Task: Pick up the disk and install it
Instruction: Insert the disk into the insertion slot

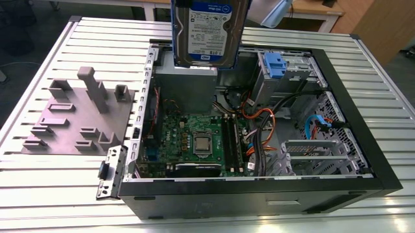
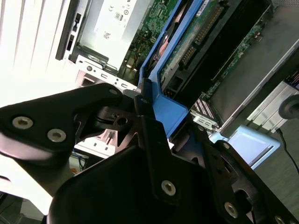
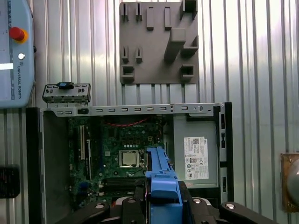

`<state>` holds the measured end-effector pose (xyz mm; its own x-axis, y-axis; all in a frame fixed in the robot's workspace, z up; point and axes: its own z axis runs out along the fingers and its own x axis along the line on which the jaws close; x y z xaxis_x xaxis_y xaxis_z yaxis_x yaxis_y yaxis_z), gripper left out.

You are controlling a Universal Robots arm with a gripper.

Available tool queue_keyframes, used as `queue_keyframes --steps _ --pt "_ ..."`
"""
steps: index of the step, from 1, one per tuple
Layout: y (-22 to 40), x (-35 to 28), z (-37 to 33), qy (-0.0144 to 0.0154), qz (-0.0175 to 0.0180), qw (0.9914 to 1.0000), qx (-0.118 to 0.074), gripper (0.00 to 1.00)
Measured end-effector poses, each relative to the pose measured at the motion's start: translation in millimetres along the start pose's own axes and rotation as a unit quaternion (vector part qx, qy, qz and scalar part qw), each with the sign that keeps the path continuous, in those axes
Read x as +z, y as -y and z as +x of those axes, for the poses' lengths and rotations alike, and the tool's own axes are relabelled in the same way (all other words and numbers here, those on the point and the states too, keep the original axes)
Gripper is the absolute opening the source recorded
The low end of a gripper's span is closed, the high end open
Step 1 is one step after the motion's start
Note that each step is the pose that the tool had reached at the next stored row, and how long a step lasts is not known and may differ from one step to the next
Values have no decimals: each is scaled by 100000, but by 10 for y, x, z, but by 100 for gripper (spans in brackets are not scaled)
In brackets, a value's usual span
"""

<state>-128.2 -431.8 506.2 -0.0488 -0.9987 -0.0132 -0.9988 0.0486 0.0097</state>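
Gripping the disk (image 1: 211,31) by its blue frame, your gripper (image 2: 168,112) is clamped on it, long axis upright, label facing the exterior view. The disk hangs above the case (image 1: 259,196), at its 12 o'clock edge over the grey box (image 1: 188,90). The bay (image 1: 292,73) lies at the disk's 4 o'clock.

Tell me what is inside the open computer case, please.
A green motherboard, orange cables and a grey metal box lie inside the case. The held disk hides part of that box in the exterior view.
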Motion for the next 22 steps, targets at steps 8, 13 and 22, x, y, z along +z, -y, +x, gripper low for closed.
queue_keyframes --steps 8,13,22 --pt "6 -1 120 0 -2 100000 0 36" --pt "6 0 126 1 1 100000 -1 36" --pt "12 0 128 2 0 100000 -8 36"
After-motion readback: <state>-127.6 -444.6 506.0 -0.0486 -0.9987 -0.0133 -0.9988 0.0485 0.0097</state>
